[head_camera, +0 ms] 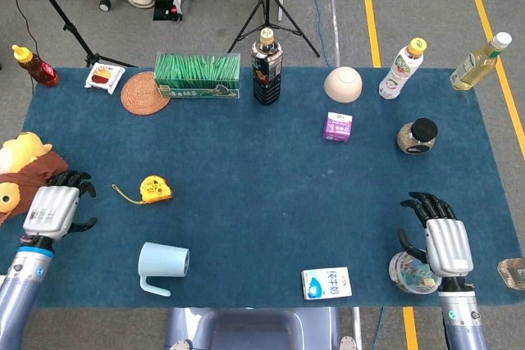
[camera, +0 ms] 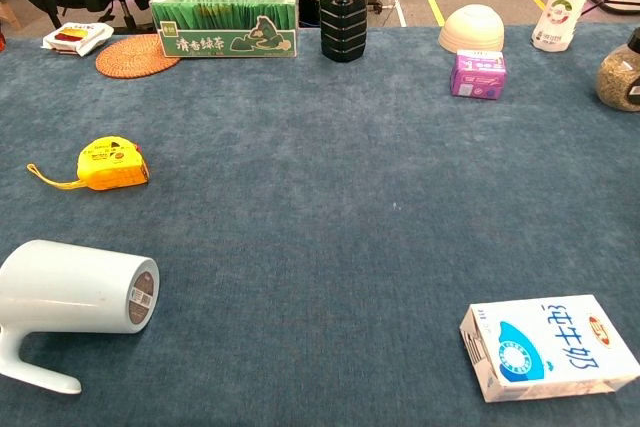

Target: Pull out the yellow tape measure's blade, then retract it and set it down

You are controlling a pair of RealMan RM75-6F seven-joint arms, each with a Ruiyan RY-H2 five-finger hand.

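The yellow tape measure (head_camera: 154,188) lies flat on the blue cloth at the left, its wrist strap trailing to the left; the chest view shows the tape measure (camera: 112,163) too, with no blade pulled out. My left hand (head_camera: 55,209) hovers to the left of it, fingers apart, holding nothing, a hand's width away. My right hand (head_camera: 444,239) is at the table's front right corner, fingers spread and empty. Neither hand shows in the chest view.
A pale blue mug (head_camera: 162,265) lies on its side in front of the tape measure. A plush toy (head_camera: 23,161) sits behind my left hand. A milk carton (head_camera: 326,283) and a small clear tub (head_camera: 408,272) lie by my right hand. Boxes, bottles and a bowl (head_camera: 342,84) line the back.
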